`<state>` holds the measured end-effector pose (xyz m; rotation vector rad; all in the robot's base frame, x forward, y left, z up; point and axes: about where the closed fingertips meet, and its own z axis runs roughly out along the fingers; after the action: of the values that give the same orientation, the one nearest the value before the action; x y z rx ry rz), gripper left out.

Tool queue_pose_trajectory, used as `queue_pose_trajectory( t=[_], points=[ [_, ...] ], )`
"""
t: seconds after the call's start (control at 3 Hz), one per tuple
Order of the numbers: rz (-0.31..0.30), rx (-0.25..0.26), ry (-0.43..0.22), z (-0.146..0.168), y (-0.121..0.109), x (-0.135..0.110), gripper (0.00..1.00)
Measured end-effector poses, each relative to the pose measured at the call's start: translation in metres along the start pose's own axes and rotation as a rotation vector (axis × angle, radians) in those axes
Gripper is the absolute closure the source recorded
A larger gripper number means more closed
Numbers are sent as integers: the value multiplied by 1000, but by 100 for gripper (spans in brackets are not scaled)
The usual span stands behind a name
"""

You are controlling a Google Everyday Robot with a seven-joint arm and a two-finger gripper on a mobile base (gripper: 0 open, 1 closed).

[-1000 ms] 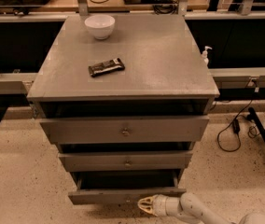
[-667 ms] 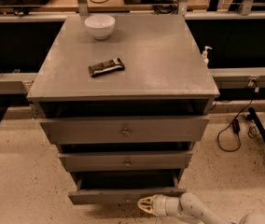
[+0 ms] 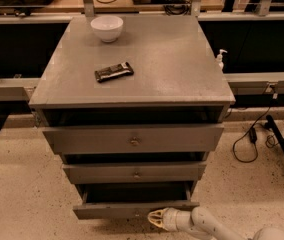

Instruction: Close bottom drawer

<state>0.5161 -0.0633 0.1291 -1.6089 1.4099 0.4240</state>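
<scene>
Where the matte grey, flat-topped cabinet (image 3: 182, 74) fills the middle of the frame, you have the bottom drawer (image 3: 112, 211) at lower centre, its slim wooden front standing out and its dark, shallow box exposed. Your gripper (image 3: 154, 218), a pale tapered tip, sits at that front's lower edge; it is closed. A round white bowl (image 3: 107, 28) sits upper left, with a glossy dark wrapped bar (image 3: 114, 72) below it.
</scene>
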Motion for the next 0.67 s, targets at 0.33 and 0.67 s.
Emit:
queue_pose_trajectory(
  t=[0.33,0.67],
  points=[
    [4,31,17,0,-8,4,100],
    [12,55,26,0,-18,9,100]
  ],
)
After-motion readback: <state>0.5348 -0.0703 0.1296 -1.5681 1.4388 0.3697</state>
